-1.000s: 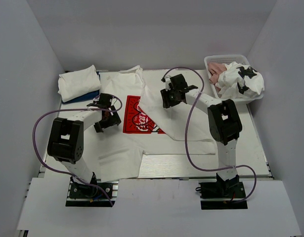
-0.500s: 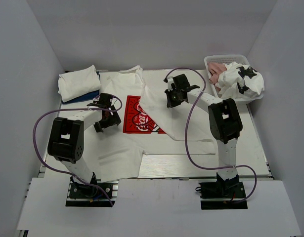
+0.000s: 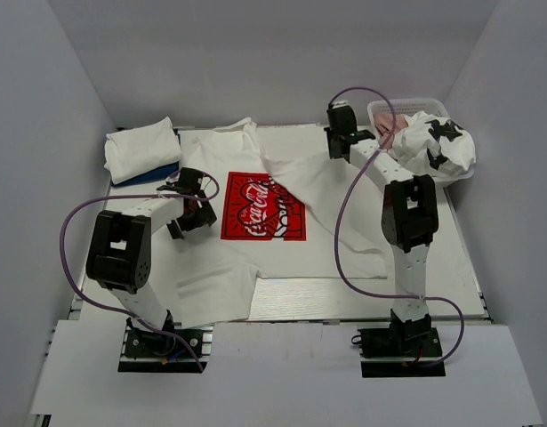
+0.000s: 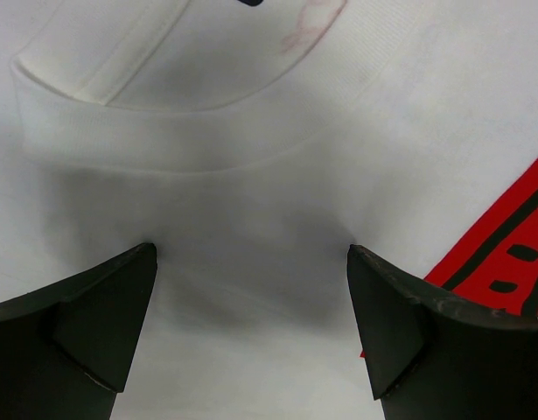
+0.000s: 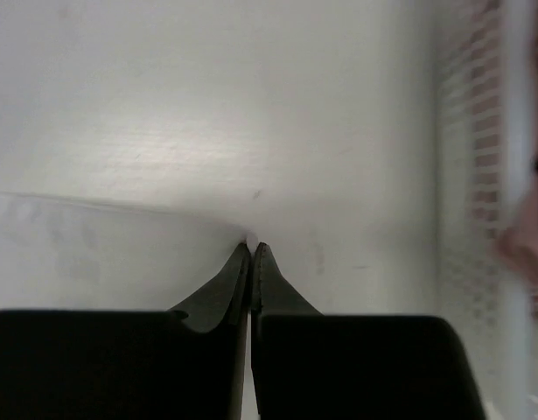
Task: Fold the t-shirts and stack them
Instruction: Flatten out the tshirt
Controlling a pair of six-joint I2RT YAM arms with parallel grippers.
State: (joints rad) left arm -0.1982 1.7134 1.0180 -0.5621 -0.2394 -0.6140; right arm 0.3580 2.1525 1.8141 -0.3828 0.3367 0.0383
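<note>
The white t-shirt with the red chest print lies spread front-up across the table. My left gripper hovers open just over its collar, with nothing between the fingers; the print's edge shows at the right. At the back right, beside the basket, my right gripper is shut, pinching an edge of this shirt's right side at its tips. The cloth runs taut from there toward the print. A folded white tee sits on a blue one at the back left.
A white lattice basket stands at the back right corner, holding a pink tee and a white tee with black patches that spills over its front rim. Grey walls enclose the table on three sides.
My right gripper shut on the shirt's folded-over right part and carried it back and to the right, uncovering most of the red print. The left arm has stayed put.
</note>
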